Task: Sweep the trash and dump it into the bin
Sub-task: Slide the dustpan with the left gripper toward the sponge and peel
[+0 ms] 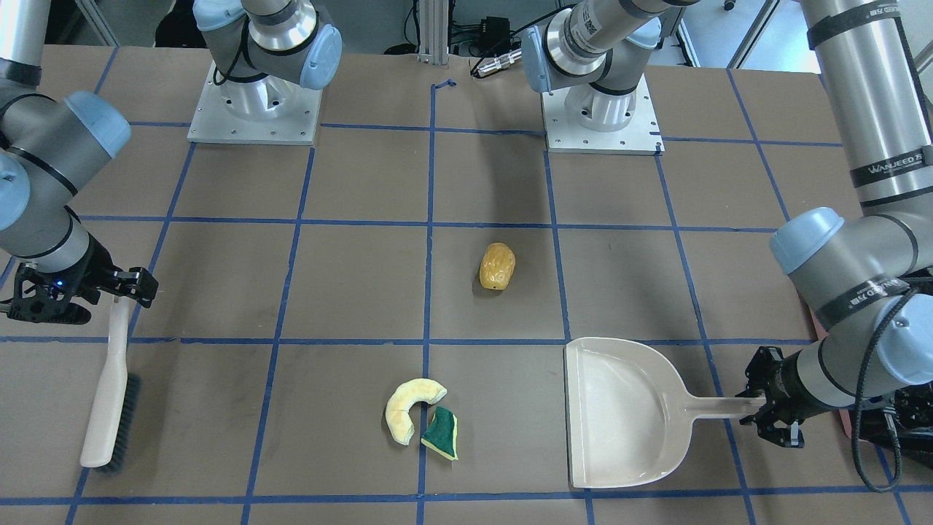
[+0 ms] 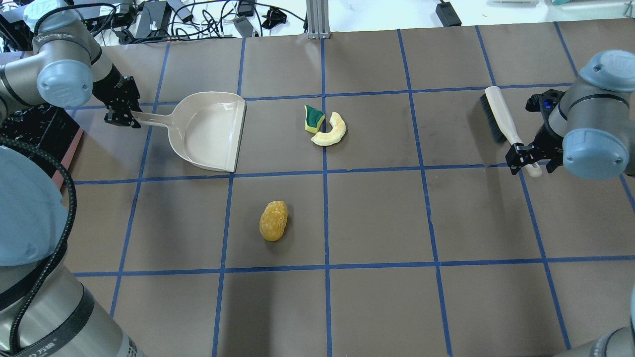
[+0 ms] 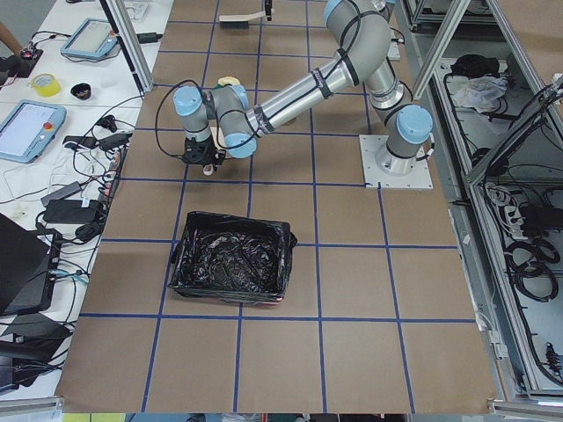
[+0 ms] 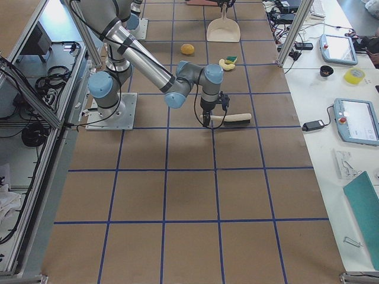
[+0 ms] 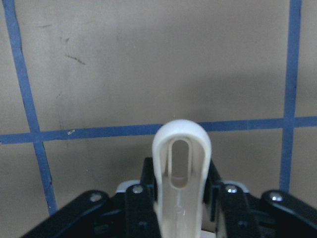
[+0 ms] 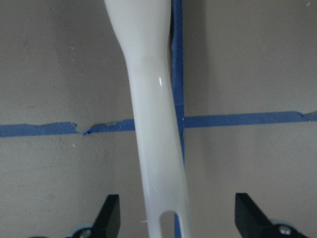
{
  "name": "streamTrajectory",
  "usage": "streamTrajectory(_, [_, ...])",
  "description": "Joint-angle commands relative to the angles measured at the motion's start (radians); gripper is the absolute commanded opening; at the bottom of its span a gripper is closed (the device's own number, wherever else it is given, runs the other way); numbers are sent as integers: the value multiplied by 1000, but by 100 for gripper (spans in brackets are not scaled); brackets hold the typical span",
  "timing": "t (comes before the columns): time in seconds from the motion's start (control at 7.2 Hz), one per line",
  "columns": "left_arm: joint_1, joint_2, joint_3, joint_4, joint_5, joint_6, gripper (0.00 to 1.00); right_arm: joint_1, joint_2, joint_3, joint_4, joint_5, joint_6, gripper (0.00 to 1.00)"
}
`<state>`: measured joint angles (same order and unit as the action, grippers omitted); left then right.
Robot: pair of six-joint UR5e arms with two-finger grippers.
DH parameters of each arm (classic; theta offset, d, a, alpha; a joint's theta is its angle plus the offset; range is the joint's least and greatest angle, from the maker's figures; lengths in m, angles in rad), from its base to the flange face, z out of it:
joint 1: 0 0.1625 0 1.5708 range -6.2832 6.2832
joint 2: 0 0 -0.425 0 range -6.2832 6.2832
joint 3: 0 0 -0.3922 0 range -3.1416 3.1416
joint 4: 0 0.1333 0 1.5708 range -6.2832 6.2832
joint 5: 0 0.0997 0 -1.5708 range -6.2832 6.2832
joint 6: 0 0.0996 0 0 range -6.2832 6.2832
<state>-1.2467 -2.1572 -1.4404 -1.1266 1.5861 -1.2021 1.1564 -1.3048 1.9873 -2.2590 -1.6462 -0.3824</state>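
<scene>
The trash lies on the brown table: a pale yellow crescent (image 1: 407,408) (image 2: 331,133) touching a green-and-yellow sponge wedge (image 1: 442,434) (image 2: 313,119), and an amber lumpy oval (image 1: 497,266) (image 2: 273,220) apart from them. My left gripper (image 2: 130,116) (image 1: 762,412) (image 5: 181,198) is shut on the handle of the beige dustpan (image 2: 206,131) (image 1: 619,412), which rests flat with its mouth toward the trash. My right gripper (image 2: 530,161) (image 1: 124,288) (image 6: 178,218) is open, its jaws wide on both sides of the handle of the brush (image 2: 498,116) (image 1: 109,397) (image 6: 153,124), which lies on the table. The bin (image 3: 233,264), lined with a black bag, stands beyond my left arm.
Blue tape lines grid the table. The two arm bases (image 1: 254,109) (image 1: 601,117) are bolted at the robot's edge. Cables and adapters (image 2: 163,15) lie past the far table edge. The bin's pink corner (image 2: 69,153) shows at the overhead view's left edge.
</scene>
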Motion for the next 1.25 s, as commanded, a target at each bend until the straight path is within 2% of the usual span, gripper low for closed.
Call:
streamTrajectory(0.0, [-14,20,9,-2,-3,-101,0,0,2,-25,-25,70,0,84])
streamTrajectory(0.28, [-68,59,12,-12,11,-155,0,0,15,-25,-17,80,5,84])
streamTrajectory(0.56, [-140,60,12,-33,78,-207,0,0,41,-28,-20,77,5,84])
streamTrajectory(0.83, [-197,59,8,-33,81,-290,0,0,39,-54,-16,77,10,82])
streamTrajectory(0.97, [-224,62,8,-36,98,-304,0,0,41,-71,-8,74,10,77])
streamTrajectory(1.11, [-234,56,8,-48,124,-309,0,0,42,-68,-4,75,10,65])
